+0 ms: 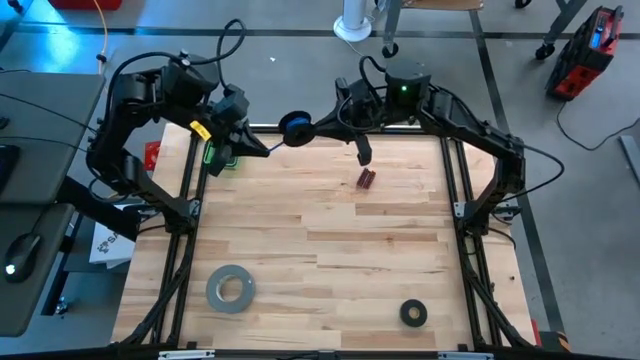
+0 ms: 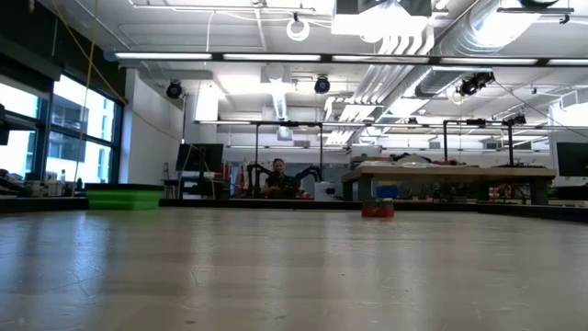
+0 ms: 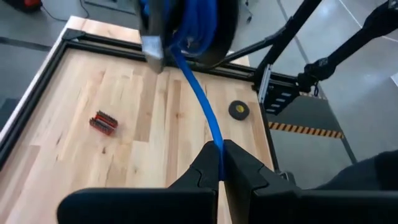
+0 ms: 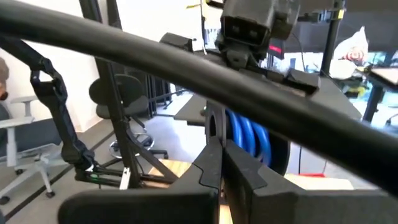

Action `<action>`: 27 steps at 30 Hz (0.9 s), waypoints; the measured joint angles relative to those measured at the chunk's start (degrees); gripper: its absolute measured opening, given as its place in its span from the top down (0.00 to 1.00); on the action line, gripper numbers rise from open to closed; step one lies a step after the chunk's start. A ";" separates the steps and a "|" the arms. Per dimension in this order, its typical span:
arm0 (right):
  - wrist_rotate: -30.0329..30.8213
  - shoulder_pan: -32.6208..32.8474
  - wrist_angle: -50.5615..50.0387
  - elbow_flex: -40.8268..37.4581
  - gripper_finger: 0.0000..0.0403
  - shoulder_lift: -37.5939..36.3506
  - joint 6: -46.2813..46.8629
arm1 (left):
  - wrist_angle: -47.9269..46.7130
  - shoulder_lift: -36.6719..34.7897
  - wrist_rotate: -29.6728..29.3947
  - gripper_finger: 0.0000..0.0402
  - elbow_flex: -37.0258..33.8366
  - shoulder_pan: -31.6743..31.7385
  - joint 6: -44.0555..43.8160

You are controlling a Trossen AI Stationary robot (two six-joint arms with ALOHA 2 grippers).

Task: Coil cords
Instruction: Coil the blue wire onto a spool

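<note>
- One blue cord (image 1: pixel 295 124) is showing, wound into a small coil that is hanging in the air over the far edge of the wooden table (image 1: pixel 320 250), between the two arms
- In the left wrist view one straight strand of the cord (image 3: pixel 200 102) is running from the coil down into the left gripper (image 3: pixel 221 163), whose fingers are pressing together on it
- In the high view the left gripper (image 1: pixel 262 148) is sitting just left of the coil, at the table's far left
- The right gripper (image 4: pixel 221 163) is sitting just right of the coil with its fingers pressing together; whether they are pinching the cord I cannot tell, though several blue loops (image 4: pixel 249 137) are showing right behind them
- One grey tape roll (image 1: pixel 230 288) is lying flat near the front left of the table
- One small black tape ring (image 1: pixel 413 313) is lying near the front right, well apart from the grey roll
- One small red object (image 1: pixel 366 179) is lying on the boards below the right arm's wrist, touching nothing else
- One green bin (image 2: pixel 123 197) is showing at the table's far left edge in the low view
</note>
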 joint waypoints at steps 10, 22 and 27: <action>2.69 0.03 -10.86 0.08 1.00 -0.06 -3.79 | 0.76 1.32 1.42 1.00 -0.02 0.02 0.55; 3.15 2.65 -13.27 0.08 1.00 1.61 -3.33 | 6.21 2.27 6.52 1.00 -0.02 -0.02 -2.04; 3.30 3.28 -12.00 0.00 1.00 2.03 -2.69 | 6.15 3.22 6.84 1.00 0.11 -0.02 -1.92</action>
